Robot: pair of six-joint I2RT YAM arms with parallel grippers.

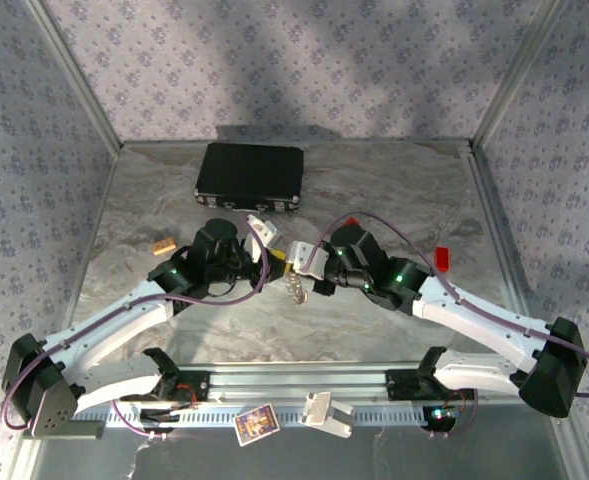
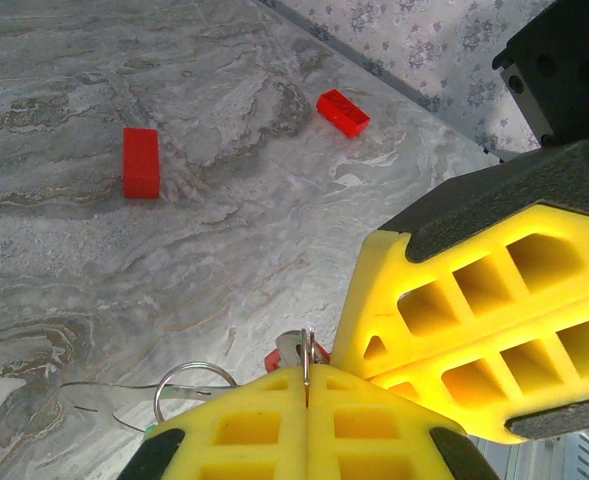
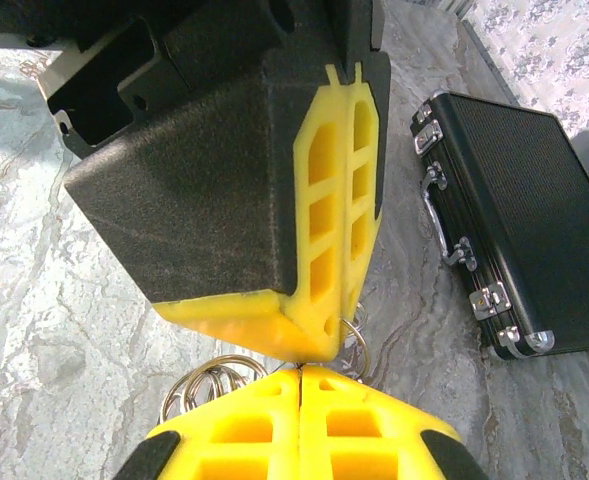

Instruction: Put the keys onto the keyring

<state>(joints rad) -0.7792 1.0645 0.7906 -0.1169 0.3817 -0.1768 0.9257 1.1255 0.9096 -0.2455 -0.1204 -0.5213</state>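
My two grippers meet tip to tip above the middle of the table. The left gripper (image 1: 273, 256) (image 2: 307, 375) is shut on a thin metal ring seen edge-on, and the red key (image 2: 275, 358) hangs just behind that ring. A second ring (image 2: 189, 385) and a speck of the green key (image 2: 150, 431) show to its left. The right gripper (image 1: 292, 264) (image 3: 301, 370) is shut at the keyring's silvery links (image 3: 206, 383), whose chain (image 1: 294, 288) dangles below. The left gripper's yellow fingers (image 3: 339, 200) meet the right gripper's tips side on.
A black case (image 1: 251, 177) (image 3: 514, 230) lies at the back of the table. Two red blocks (image 2: 141, 162) (image 2: 343, 112) rest on the marble, one of them (image 1: 441, 258) right of the arms. An orange piece (image 1: 164, 244) lies at the left. A card (image 1: 256, 424) and a white part (image 1: 324, 412) sit on the front rail.
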